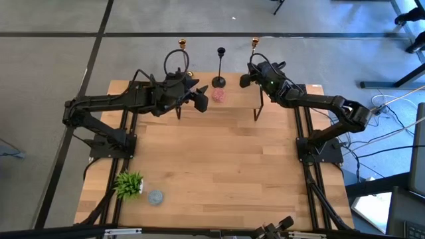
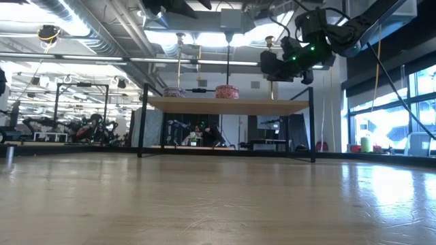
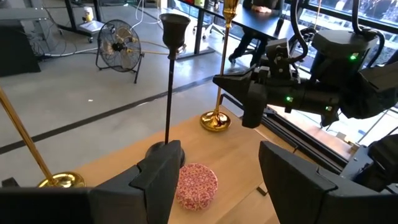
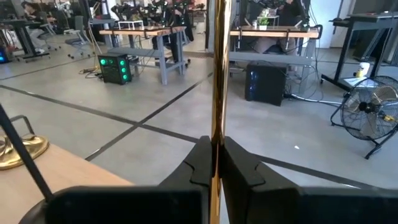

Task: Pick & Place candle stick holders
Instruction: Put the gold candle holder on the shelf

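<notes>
At the near left corner of the pale wooden table (image 1: 219, 172) a small green potted plant (image 1: 129, 184) and a flat grey round disc (image 1: 155, 197) sit apart from the work. All three candlesticks stand on the raised wooden shelf (image 2: 225, 105) at the far edge. The left gripper (image 1: 192, 97) hovers just short of the shelf with its fingers parted and nothing between them, a pink speckled round puck (image 3: 197, 185) lying on the shelf beyond it. Past that stands the black thin metal candlestick (image 3: 169, 87) in the middle, upright and free, and to the far left the shiny gold candlestick (image 1: 181, 56), also free. On the far right, the right gripper (image 4: 216, 163) is clenched on the stem of the second shiny gold candlestick (image 3: 221, 68), whose round base rests on the shelf. I judge the job well along: two holders look placed, and the third needs only releasing, if this is its spot.
</notes>
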{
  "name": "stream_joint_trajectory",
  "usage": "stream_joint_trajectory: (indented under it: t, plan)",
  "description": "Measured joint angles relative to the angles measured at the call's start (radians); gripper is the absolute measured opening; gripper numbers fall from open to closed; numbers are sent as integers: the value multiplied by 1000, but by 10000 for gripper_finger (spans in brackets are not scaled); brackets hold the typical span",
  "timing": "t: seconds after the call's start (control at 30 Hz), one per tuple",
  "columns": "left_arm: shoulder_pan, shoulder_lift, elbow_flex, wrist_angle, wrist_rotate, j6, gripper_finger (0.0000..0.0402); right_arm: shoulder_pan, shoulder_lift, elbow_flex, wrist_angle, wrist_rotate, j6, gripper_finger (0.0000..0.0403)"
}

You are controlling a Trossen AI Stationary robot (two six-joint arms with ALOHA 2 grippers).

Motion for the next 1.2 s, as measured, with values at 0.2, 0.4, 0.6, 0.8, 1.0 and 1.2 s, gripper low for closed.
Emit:
stream_joint_trajectory:
  t: [0.2,0.4,0.6,0.8,1.0,1.2]
  plan:
    - [0,0,0,-4,0,0,214,6,0,0,-4,18,-11,15]
    - [0,0,0,-10,0,0,214,10,0,0,-12,58,-11,15]
    - [0,1,0,-13,0,0,214,10,0,0,-17,60,-11,15]
    - [0,1,0,-14,0,0,214,16,0,0,-22,63,-11,15]
    - [0,1,0,-17,0,0,214,36,0,0,-48,100,-18,50]
    - [0,1,0,-16,0,0,214,53,0,0,-64,123,-25,63]
